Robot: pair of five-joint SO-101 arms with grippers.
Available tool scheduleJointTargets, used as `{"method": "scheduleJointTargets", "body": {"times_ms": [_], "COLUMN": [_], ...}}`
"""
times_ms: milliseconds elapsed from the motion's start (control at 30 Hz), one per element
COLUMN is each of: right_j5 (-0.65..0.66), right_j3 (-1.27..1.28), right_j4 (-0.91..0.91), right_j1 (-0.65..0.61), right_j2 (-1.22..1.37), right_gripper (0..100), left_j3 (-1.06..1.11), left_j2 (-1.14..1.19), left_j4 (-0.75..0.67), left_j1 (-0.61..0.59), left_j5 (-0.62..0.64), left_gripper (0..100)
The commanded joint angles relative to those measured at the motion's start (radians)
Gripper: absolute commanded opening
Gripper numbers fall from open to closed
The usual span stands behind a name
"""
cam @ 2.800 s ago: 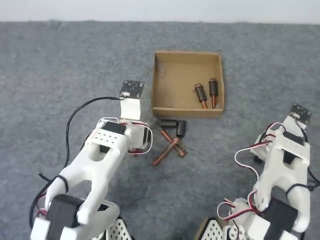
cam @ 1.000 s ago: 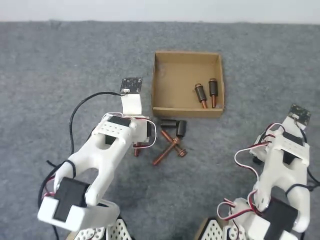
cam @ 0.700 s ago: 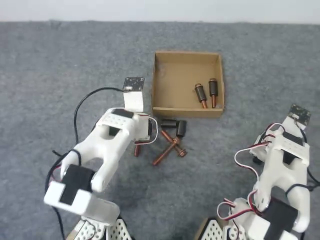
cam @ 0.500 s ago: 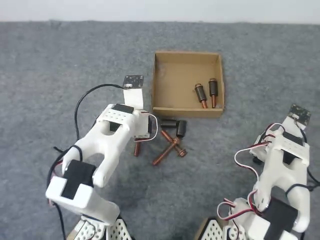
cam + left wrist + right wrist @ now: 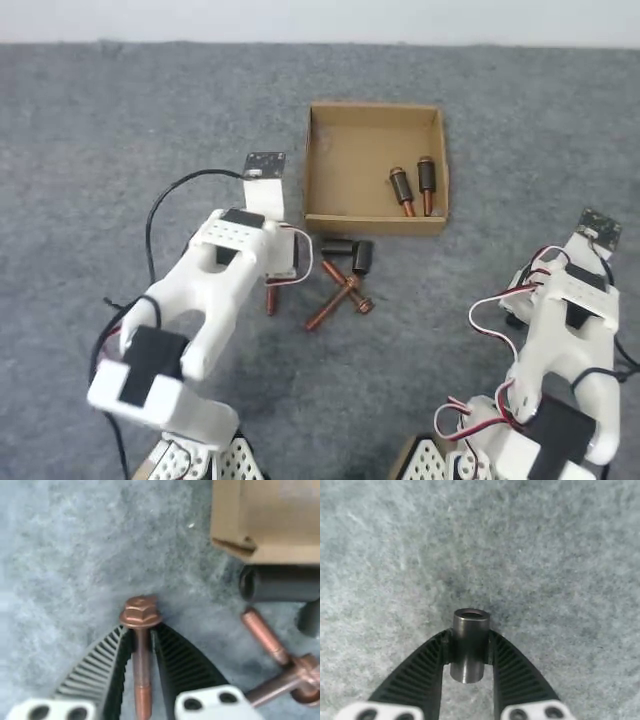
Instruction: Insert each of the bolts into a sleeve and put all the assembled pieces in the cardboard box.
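Your left gripper [image 5: 141, 632] is clamped on a bolt [image 5: 140, 614]; your right gripper [image 5: 468, 639] pinches a sleeve [image 5: 468, 652]. Cardboard box [image 5: 372, 226] at table's 12 o'clock holds two assembled pieces [image 5: 413, 187]. Spare bolts [image 5: 335, 297] lie at its 7 o'clock.

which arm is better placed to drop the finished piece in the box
Left, probably: the left gripper, shut on a bolt, sits close to a corner of the box. The right gripper, shut on a sleeve, is over bare carpet, farther from it.

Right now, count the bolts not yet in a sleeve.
3. One bolt sits in the left gripper; two crossed bolts lie on the carpet before the cardboard box. The left arm could hide more.
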Motion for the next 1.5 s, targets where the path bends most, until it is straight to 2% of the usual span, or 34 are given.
{"method": "scheduleJointTargets", "body": {"times_ms": [0,133,367,767,1000,1100,1300,1467], "right_j5": [-0.005,-0.002,-0.002,-0.002,-0.002,-0.002,-0.002,-0.002], "right_j3": [-0.009,-0.009,-0.011,-0.005,-0.005,-0.005,-0.008,-0.008], "right_j4": [-0.039,-0.110,-0.348,-0.895,-1.072,-1.194,-1.595,-1.808], "right_j1": [-0.024,-0.094,-0.182,-0.245,-0.326,-0.369,-0.427,-0.499], "right_j2": [-0.061,-0.061,-0.071,-0.059,-0.042,0.036,0.236,0.351], "right_gripper": [0.7,0.7,0.9,0.9,0.9,0.9,0.9,0.7], "left_j3": [0.087,0.185,0.257,0.259,0.260,0.260,0.260,0.259], "left_j2": [-0.160,-0.227,-0.269,-0.269,-0.269,-0.269,-0.269,-0.269], "left_j4": [-0.084,-0.221,-0.327,-0.327,-0.327,-0.327,-0.327,-0.328], "left_j1": [-0.089,-0.173,-0.184,-0.184,-0.184,-0.184,-0.184,-0.184], "left_j5": [0.008,0.008,0.008,0.008,0.008,0.008,0.008,0.008], "left_gripper": [1,1,1,1,1,1,1,1]}}
